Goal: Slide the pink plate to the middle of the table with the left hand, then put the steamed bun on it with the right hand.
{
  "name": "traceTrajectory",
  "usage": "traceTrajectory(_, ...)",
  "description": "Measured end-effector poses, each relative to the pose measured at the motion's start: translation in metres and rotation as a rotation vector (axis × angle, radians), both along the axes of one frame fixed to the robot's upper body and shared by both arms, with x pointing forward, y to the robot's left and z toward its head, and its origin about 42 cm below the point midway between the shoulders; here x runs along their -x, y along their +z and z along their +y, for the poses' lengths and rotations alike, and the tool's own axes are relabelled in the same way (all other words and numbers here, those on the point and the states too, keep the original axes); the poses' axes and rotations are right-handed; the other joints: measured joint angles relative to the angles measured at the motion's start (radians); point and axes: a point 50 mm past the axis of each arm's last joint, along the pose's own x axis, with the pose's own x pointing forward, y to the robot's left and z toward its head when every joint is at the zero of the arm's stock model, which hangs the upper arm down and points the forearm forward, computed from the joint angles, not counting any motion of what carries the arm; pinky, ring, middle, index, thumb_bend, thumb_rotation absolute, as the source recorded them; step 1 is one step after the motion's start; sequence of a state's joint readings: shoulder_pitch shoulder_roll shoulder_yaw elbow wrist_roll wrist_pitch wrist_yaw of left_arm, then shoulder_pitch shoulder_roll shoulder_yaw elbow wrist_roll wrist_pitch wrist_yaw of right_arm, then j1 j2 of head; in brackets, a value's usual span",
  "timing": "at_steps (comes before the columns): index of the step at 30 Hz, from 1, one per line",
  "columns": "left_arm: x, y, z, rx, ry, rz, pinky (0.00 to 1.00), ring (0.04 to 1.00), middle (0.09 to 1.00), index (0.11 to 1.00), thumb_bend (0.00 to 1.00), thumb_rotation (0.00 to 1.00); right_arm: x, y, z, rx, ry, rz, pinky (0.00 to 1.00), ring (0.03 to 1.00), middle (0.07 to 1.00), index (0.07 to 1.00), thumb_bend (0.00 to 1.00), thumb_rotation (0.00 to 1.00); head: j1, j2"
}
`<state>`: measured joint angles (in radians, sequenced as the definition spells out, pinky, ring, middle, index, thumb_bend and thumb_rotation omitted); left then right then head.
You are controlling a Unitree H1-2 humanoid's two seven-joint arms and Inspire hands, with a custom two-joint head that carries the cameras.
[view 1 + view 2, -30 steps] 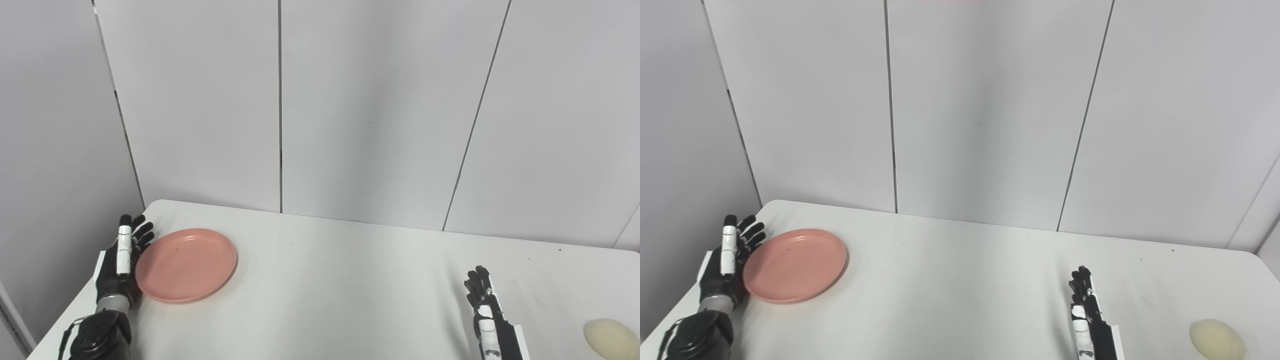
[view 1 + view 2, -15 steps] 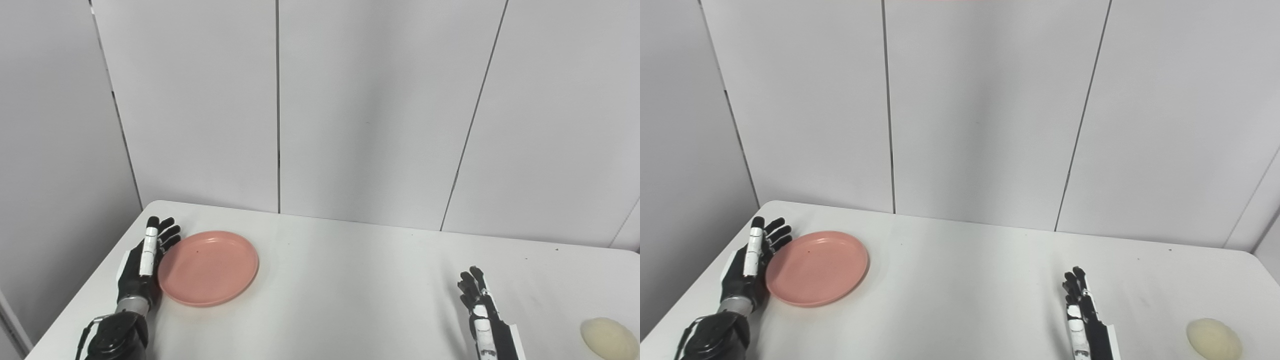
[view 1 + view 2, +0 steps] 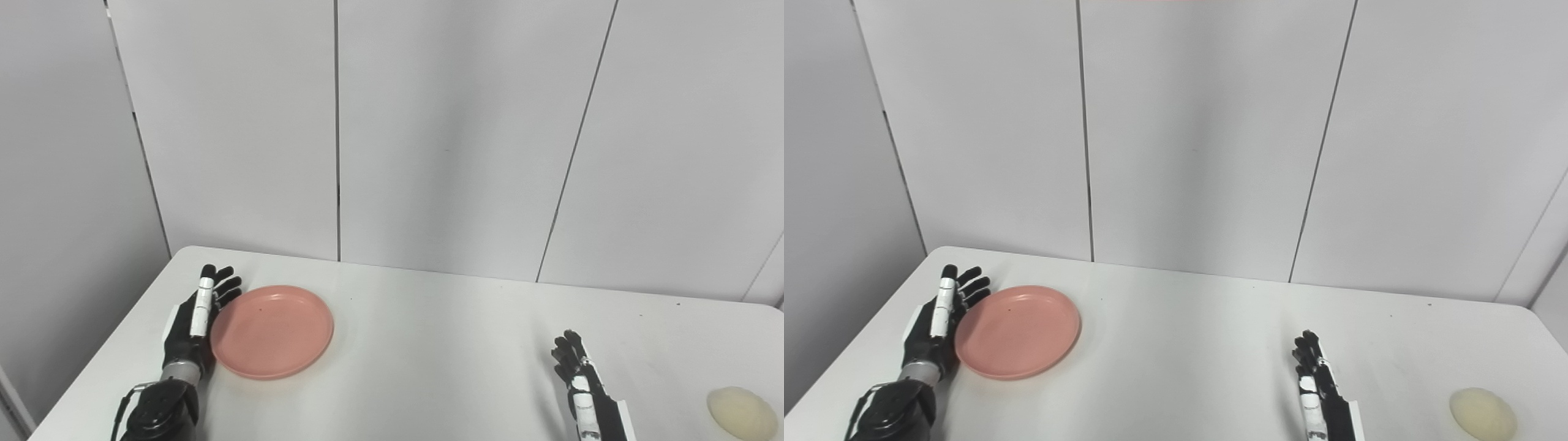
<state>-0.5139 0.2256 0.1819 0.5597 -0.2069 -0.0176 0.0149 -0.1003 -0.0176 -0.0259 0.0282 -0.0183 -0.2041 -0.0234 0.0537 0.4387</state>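
Note:
The pink plate point(image 3: 272, 331) lies flat on the white table point(image 3: 429, 343), left of the middle. My left hand point(image 3: 195, 321) stands on edge right against the plate's left rim, open, fingers straight and pointing away from me. A pale steamed bun point(image 3: 742, 413) rests near the table's front right corner. My right hand point(image 3: 579, 383) is open with fingers stretched forward, low over the table, well to the left of the bun and touching nothing.
Grey wall panels point(image 3: 429, 135) rise straight behind the table's far edge. The table's left edge point(image 3: 116, 343) runs close beside my left forearm. The bun sits near the right edge of the picture.
My left hand has pushed the pink plate to the right, toward the middle of the table. The camera has also shifted a little. The right hand and the bun stay where they were.

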Motion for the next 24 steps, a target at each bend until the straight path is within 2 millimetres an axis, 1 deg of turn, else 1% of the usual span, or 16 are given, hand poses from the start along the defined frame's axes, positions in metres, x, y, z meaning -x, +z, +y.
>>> traceTrajectory(8,-0.002,-0.004,-0.022,0.000,-0.049,-0.003,0.88,0.860,0.828,0.782,0.80,0.93,0.001,0.000,0.004,0.009,0.001,0.003,0.93,0.911,0.908,0.917,0.64,1.00,-0.028,0.008)
traceTrajectory(12,-0.003,-0.004,-0.032,-0.012,-0.072,-0.003,0.85,0.851,0.822,0.783,0.79,0.94,0.004,-0.001,0.011,0.017,0.009,0.027,0.92,0.912,0.907,0.910,0.63,1.00,-0.052,0.017)
traceTrajectory(16,-0.005,-0.004,-0.042,-0.002,-0.086,-0.004,0.86,0.854,0.823,0.786,0.80,0.94,0.006,-0.001,0.016,0.009,0.002,0.037,0.93,0.911,0.907,0.907,0.62,1.00,-0.078,0.021)
traceTrajectory(18,-0.005,-0.004,-0.046,0.002,-0.094,-0.001,0.87,0.857,0.827,0.786,0.80,0.94,0.007,-0.001,0.018,0.006,0.001,0.037,0.92,0.908,0.905,0.906,0.62,1.00,-0.078,0.026)
traceTrajectory(21,-0.006,-0.003,-0.050,0.002,-0.114,0.002,0.85,0.853,0.826,0.784,0.80,0.95,0.006,-0.001,0.019,0.015,-0.005,0.037,0.90,0.894,0.897,0.913,0.59,1.00,-0.126,0.038)
traceTrajectory(23,-0.007,-0.002,-0.052,-0.001,-0.126,0.003,0.85,0.853,0.823,0.785,0.79,0.95,0.007,-0.001,0.021,0.026,-0.013,0.036,0.89,0.889,0.892,0.909,0.57,1.00,-0.132,0.038)
traceTrajectory(24,-0.007,-0.001,-0.053,-0.002,-0.130,0.002,0.85,0.854,0.824,0.788,0.79,0.95,0.007,-0.001,0.022,0.029,-0.013,0.035,0.89,0.888,0.890,0.906,0.56,1.00,-0.149,0.043)
